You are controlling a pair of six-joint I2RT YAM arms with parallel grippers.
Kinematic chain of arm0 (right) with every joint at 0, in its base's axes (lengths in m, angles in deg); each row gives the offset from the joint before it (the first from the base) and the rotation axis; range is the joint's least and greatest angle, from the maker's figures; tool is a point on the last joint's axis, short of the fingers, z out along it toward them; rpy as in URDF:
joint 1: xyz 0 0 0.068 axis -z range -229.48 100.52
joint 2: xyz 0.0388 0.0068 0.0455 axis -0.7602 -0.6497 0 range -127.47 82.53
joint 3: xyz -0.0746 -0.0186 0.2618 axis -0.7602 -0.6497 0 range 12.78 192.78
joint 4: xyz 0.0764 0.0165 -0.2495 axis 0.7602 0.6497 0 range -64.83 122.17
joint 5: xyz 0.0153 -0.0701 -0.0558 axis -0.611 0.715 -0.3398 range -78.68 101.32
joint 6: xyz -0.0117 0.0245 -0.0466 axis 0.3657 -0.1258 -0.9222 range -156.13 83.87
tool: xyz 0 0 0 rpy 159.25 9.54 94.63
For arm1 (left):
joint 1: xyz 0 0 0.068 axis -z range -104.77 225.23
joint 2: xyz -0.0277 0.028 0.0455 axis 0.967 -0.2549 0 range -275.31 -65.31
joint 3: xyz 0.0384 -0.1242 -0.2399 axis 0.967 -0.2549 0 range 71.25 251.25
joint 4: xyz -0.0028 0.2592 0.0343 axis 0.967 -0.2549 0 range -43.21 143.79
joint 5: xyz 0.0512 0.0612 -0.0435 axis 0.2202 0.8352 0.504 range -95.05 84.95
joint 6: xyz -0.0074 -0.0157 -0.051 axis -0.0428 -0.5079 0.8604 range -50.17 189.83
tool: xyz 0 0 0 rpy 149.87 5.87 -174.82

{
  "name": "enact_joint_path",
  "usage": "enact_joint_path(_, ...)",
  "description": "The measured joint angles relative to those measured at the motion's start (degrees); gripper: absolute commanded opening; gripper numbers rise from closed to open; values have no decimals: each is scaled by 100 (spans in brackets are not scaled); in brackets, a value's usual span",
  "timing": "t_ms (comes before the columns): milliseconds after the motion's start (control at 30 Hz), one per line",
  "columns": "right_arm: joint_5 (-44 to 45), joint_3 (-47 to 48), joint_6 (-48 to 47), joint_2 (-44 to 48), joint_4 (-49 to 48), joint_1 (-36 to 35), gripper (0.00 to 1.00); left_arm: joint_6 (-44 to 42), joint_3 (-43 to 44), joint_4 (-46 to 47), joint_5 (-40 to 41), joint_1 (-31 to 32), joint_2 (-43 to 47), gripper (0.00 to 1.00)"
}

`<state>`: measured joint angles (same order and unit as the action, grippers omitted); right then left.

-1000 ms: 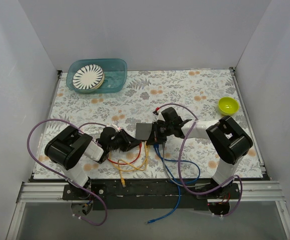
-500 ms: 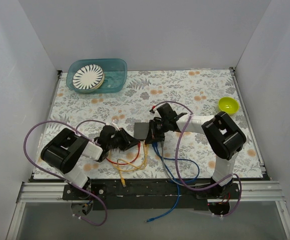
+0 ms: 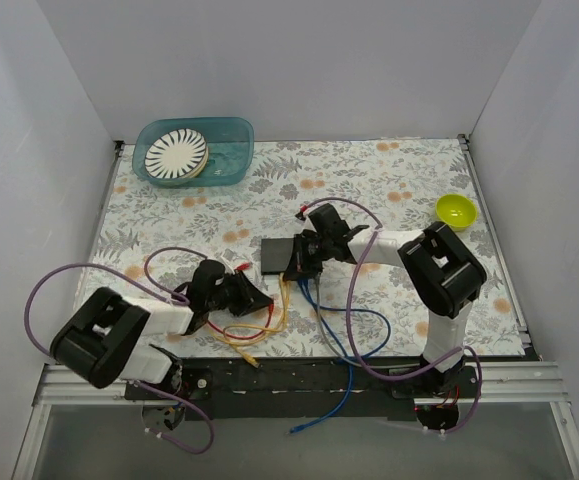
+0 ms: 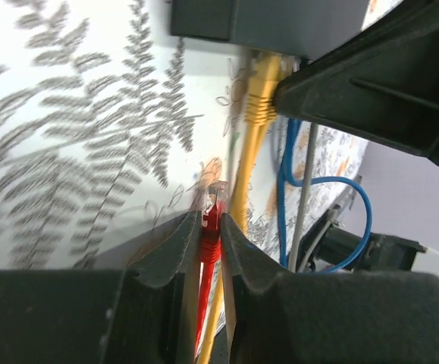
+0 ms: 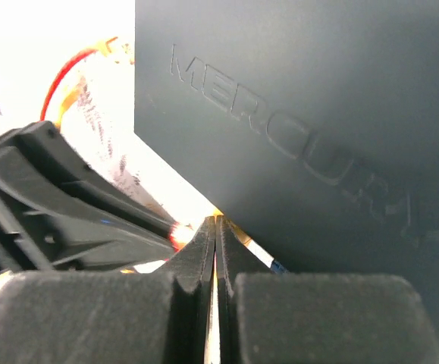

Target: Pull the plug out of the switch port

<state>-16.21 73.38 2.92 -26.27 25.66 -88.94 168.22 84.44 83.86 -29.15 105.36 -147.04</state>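
Note:
The black switch (image 3: pixel 277 256) lies flat mid-table; it fills the right wrist view (image 5: pixel 318 114). My left gripper (image 3: pixel 259 299) is shut on the red plug (image 4: pixel 214 203), which hangs free over the cloth a short way from the switch's socket edge (image 4: pixel 280 26). A yellow plug (image 4: pixel 260 95) sits in a socket, with blue cables (image 4: pixel 287 163) beside it. My right gripper (image 3: pixel 301 262) is shut with nothing between its jaws (image 5: pixel 216 221). Its tips rest at the switch's near edge.
Red, yellow and blue cables (image 3: pixel 354 328) loop over the near table and its front rail. A teal tub (image 3: pixel 231 150) holding a striped plate (image 3: pixel 176 153) stands far left. A yellow-green bowl (image 3: pixel 456 210) sits at the right. White walls surround the table.
My left arm has drawn back toward the near left with the red plug, opening a gap to the switch. The right gripper and the switch have shifted slightly left.

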Motion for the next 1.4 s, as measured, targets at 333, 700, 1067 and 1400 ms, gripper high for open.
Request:
enact_joint_path(333,787,-413,-192,903,151,120,1,-39,568,-2601,1427,-997,1862,0)
enact_joint_path(700,901,-212,-273,846,433,402,9,90,1574,-3679,2111,-2288,614,59)
enact_joint_path(1067,802,855,96,-94,273,1204,11,133,2081,-3565,1650,-2212,874,70)
enact_joint_path(1400,632,1309,275,-949,227,1567,7,391,1775,-2861,918,-302,522,37)
